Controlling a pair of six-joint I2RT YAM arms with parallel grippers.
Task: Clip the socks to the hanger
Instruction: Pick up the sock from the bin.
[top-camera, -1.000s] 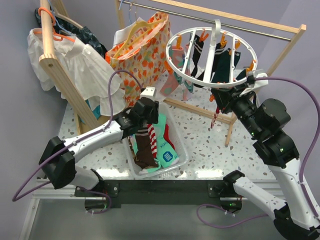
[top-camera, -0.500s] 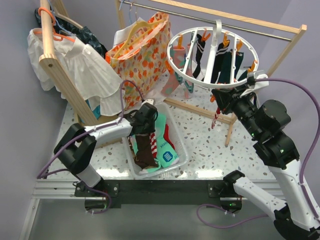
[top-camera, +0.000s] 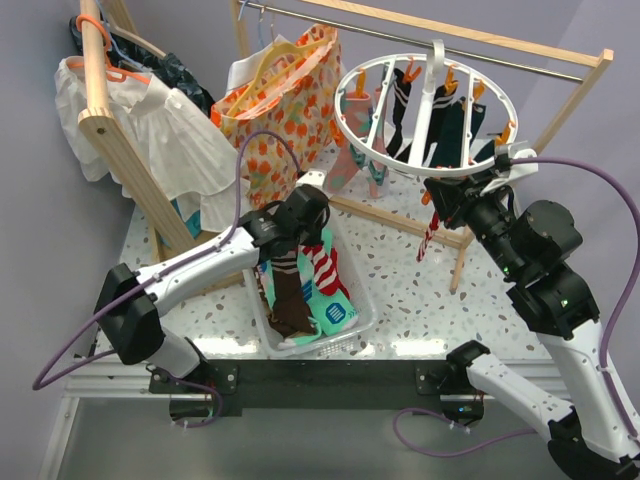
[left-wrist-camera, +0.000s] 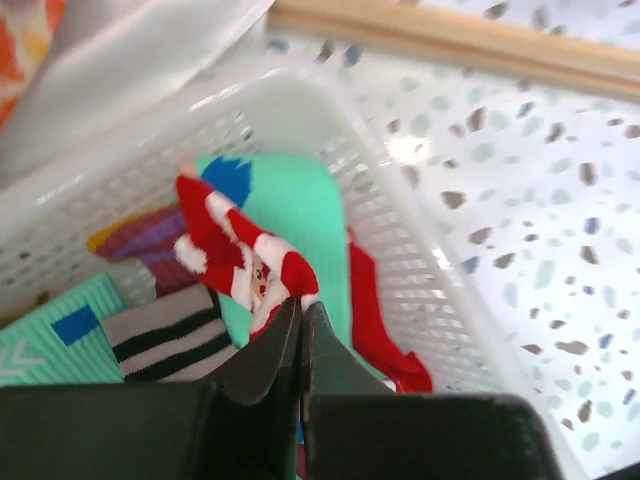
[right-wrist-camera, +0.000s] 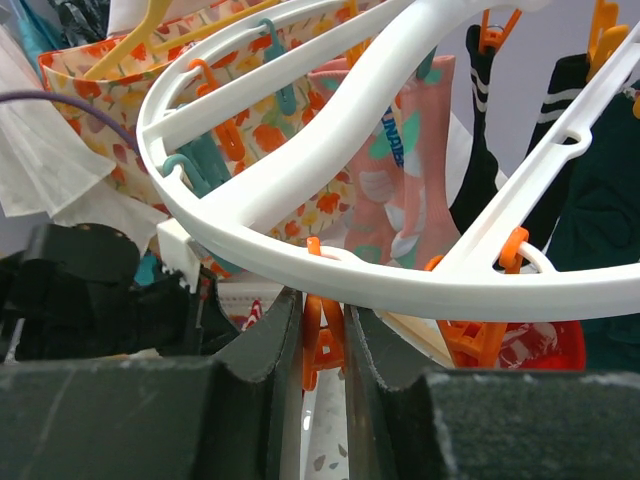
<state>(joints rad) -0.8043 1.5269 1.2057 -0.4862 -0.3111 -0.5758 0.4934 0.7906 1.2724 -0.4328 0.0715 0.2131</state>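
The round white hanger (top-camera: 425, 110) hangs from the rail with several dark socks clipped on. My right gripper (top-camera: 440, 196) is under its near rim (right-wrist-camera: 400, 280) and shut (right-wrist-camera: 322, 305) on an orange clip (right-wrist-camera: 322, 345). A red-and-white striped sock (top-camera: 430, 235) dangles just below it. My left gripper (top-camera: 308, 238) is over the white basket (top-camera: 365, 300) and shut (left-wrist-camera: 300, 303) on another red-and-white sock (left-wrist-camera: 240, 255), partly lifted (top-camera: 322, 268). A brown sock with cream stripes (top-camera: 285, 295) and teal socks (top-camera: 335, 312) lie in the basket.
The wooden rail frame (top-camera: 480, 45) crosses the back, its lower bar (left-wrist-camera: 450, 35) just behind the basket. An orange-patterned bag (top-camera: 285, 95) and a white shirt (top-camera: 170, 130) hang at the back left. The speckled tabletop (top-camera: 400, 250) lies between basket and frame.
My left gripper has closed on the red-and-white sock and drawn it up out of the pile, shifting slightly right and back. The right arm has stayed on the clip.
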